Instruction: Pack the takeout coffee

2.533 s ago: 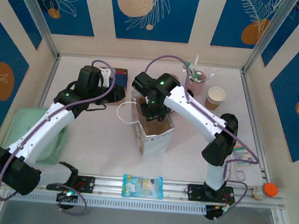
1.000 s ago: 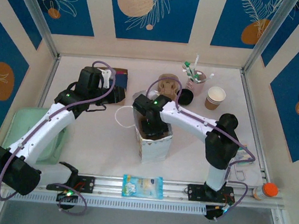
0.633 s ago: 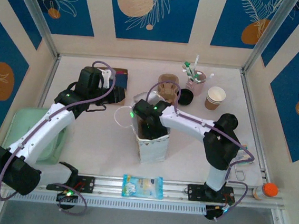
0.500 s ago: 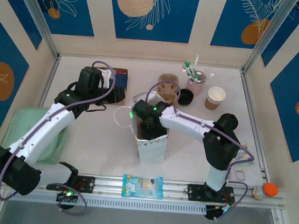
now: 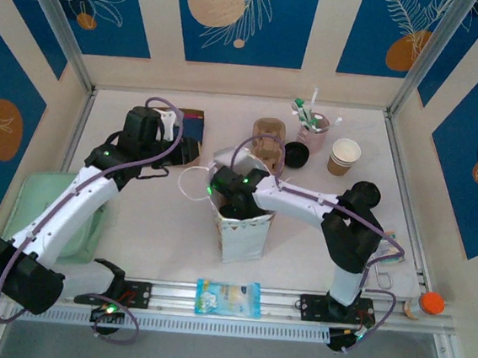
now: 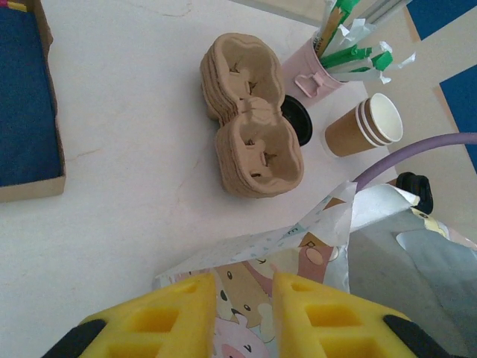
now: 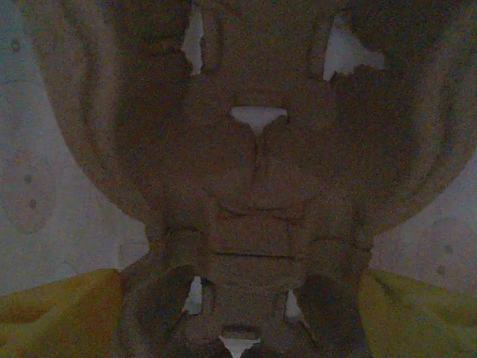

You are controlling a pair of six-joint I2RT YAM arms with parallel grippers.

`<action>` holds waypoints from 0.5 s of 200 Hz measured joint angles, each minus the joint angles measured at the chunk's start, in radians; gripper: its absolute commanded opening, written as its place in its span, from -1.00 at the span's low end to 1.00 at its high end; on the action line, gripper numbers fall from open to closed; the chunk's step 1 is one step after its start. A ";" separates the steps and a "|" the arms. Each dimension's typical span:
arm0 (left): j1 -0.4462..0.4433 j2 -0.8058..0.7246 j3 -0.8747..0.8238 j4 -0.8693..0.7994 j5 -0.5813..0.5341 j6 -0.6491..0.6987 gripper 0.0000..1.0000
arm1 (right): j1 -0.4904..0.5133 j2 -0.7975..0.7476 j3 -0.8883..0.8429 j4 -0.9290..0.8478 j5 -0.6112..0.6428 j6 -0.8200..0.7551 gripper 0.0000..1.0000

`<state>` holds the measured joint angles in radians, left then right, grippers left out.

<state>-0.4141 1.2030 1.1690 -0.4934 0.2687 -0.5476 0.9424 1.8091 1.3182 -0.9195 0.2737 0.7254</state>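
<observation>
Left wrist view: left pincer (image 6: 242, 291) part open and empty, clear of the bag (image 6: 313, 235) edge; right pincer (image 7: 240, 306) released inside the bag, over a cup carrier (image 7: 253, 149). The coffee cup sits in a stack at the back right of the table.

Blue-and-cream wall panels (image 5: 237, 18), white tabletop (image 5: 159, 222)

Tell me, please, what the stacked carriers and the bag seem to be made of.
The carriers look like moulded paper pulp: matte tan, slightly rough, with soft rounded cup wells and torn-looking slits. The bag looks like thin printed paper, perhaps with a coated lining: its rim creases sharply and its inner side shows pale grey, but the look leaves this open.
</observation>
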 measured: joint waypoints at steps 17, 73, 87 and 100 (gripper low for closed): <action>0.000 0.000 0.000 0.000 0.000 0.000 -0.47 | 0.000 -0.001 0.019 -0.026 0.000 0.001 0.77; 0.000 0.000 0.000 0.000 -0.001 0.000 -0.38 | 0.006 -0.028 0.129 -0.150 0.005 -0.008 0.98; 0.000 0.000 0.000 0.000 -0.001 0.002 -0.32 | 0.009 -0.039 0.167 -0.181 0.005 -0.012 0.98; 0.000 -0.002 0.000 0.000 -0.001 0.003 -0.30 | 0.010 -0.048 0.204 -0.206 0.006 -0.019 0.98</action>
<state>-0.4145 1.2015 1.1690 -0.4934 0.2680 -0.5442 0.9524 1.7611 1.5219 -1.1255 0.2794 0.7067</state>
